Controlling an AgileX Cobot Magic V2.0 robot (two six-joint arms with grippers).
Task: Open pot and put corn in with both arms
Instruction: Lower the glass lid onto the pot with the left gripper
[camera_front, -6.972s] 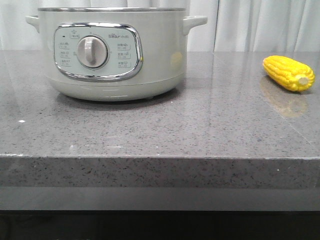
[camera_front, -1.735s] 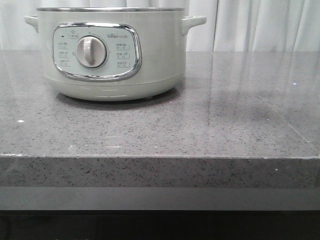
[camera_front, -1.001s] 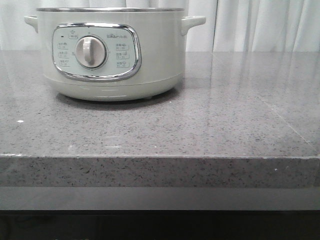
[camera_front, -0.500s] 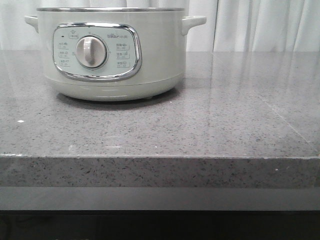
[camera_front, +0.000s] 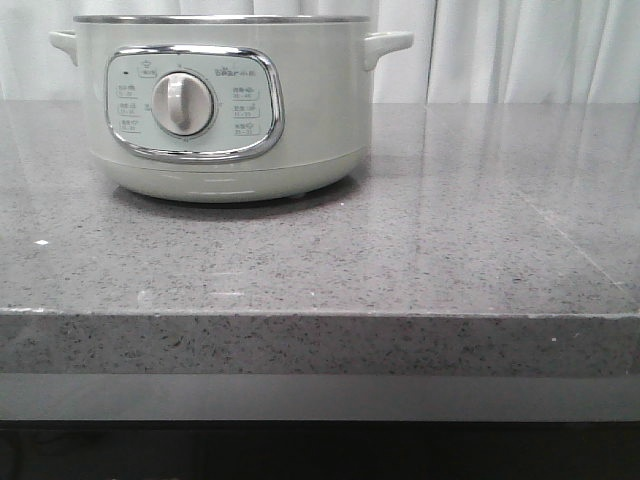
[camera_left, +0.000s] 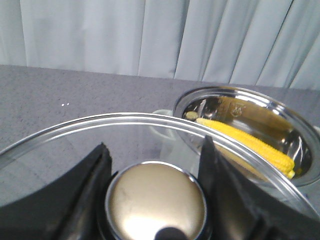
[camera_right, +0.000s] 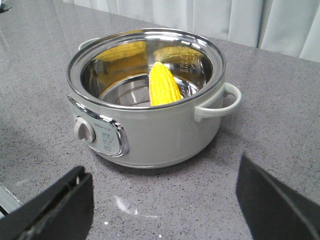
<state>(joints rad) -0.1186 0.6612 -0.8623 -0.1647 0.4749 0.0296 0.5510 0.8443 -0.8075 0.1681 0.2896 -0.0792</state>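
Corn (camera_right: 164, 85) inside (seemingly leaning) pot (camera_right: 150, 130)

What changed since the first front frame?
The corn left its spot on the counter's right side and now lies inside the open pot. The right tool is open and empty; the left tool holds the glass lid. The pot stayed in place.

A: Polished speckled stone on the counter (camera_front: 420, 260), glossy enough to mirror the pot (camera_front: 222, 105), whose shell is smooth satin plastic, chrome round the panel.

B: Mirror-bright steel inside. The corn (camera_right: 163, 86) looks waxy. Clear glass lid (camera_left: 150, 131), shiny metal knob (camera_left: 156, 205); matt black fingers (camera_right: 57, 210).
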